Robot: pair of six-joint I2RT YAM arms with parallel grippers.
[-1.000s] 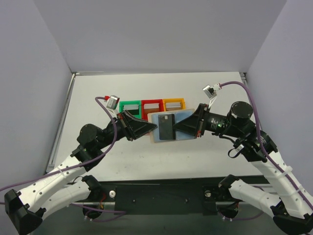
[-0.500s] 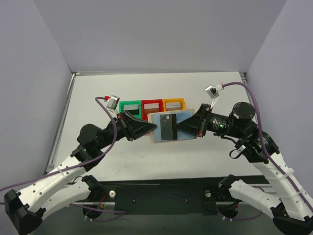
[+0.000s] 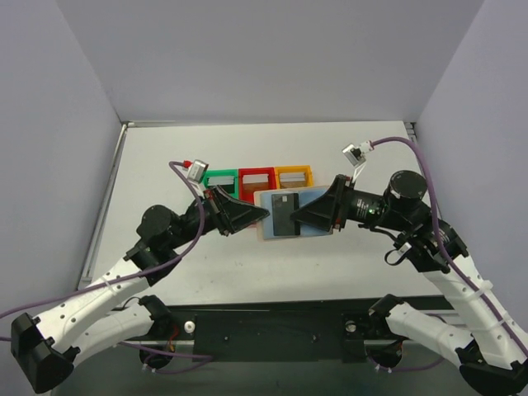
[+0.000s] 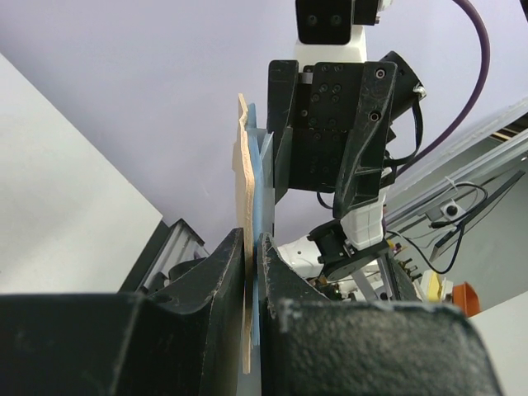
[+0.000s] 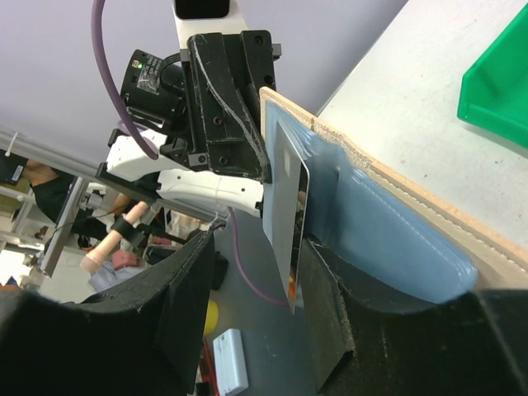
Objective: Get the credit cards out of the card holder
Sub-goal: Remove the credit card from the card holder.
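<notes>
The card holder [image 3: 316, 204] is held up above the table, spread open with its light blue inner panels facing the camera and a tan edge [image 4: 244, 177] behind. A dark credit card [image 3: 282, 214] sticks out of its left pocket. My left gripper [image 3: 261, 217] is shut on the holder's left edge [image 4: 250, 247]. My right gripper [image 3: 295, 216] stands open around the card [image 5: 285, 216]. The card leans against one finger [image 5: 323, 307], and a wide gap separates it from the other finger [image 5: 186, 290].
Green [image 3: 219, 179], red [image 3: 256, 176] and orange [image 3: 293, 174] plastic bins stand in a row on the table just behind the raised holder. The green bin's corner [image 5: 495, 78] shows in the right wrist view. Grey walls enclose the table on three sides.
My right gripper was shut on the card and has now opened its jaws. The left arm and the holder have shifted slightly right and away from me.
</notes>
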